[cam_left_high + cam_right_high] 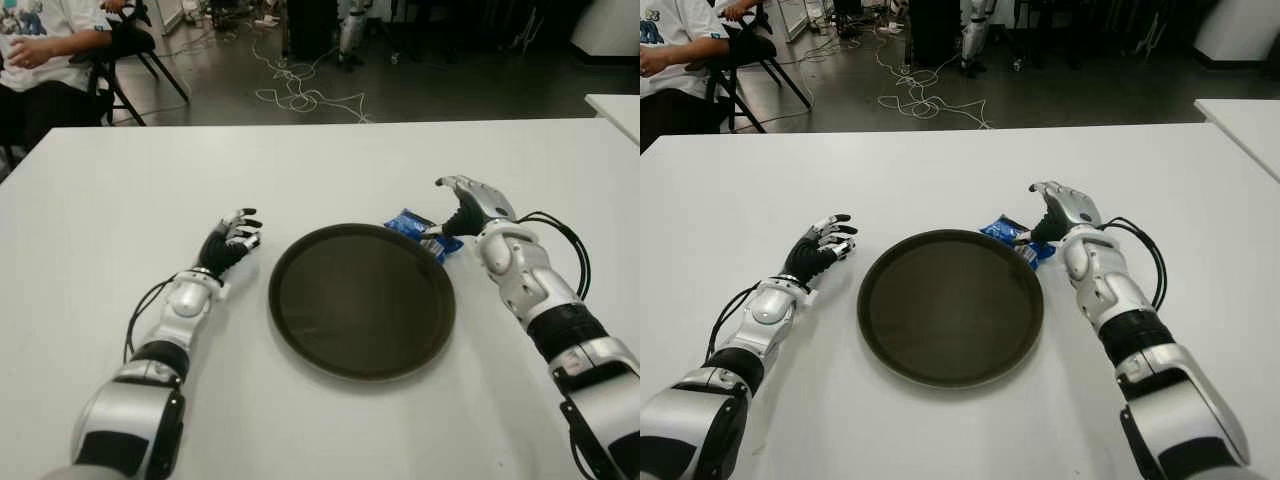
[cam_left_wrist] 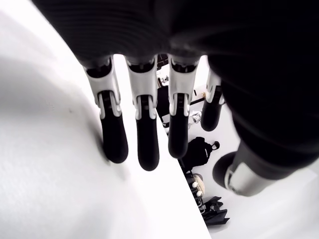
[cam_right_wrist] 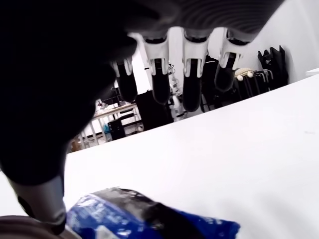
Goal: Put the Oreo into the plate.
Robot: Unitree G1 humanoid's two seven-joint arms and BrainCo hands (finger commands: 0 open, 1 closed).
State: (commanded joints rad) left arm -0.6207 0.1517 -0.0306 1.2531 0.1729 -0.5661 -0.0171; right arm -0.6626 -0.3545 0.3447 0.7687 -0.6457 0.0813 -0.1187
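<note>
The right hand [image 1: 462,208] is positioned over the white surface [image 1: 330,160], just beside the right rim of the plate [image 1: 361,300]. In the right wrist view its fingers [image 3: 192,74] are seen extended and apart above the Oreo packet [image 3: 144,219], with the thumb [image 3: 42,199] lowered next to the packet's near end. The packet is not clasped; whether the thumb tip touches the wrapper cannot be determined.

The Oreo packet [image 1: 420,230], a blue wrapper, lies on the surface at the plate's far right rim, between the rim and the right hand. It is outside the plate, and its near end meets or slightly overlaps the rim.

The plate is a dark round tray placed in the middle of the surface toward the near edge. Nothing is seen inside it.

The left hand [image 1: 233,242] is located to the left of the plate, apart from the rim. Its fingers [image 2: 144,134] are extended and loosely spread, and nothing is held.

Beyond the far edge of the surface, cables [image 1: 300,85] lie on the floor, and a seated person [image 1: 45,50] is visible at the far left corner.
</note>
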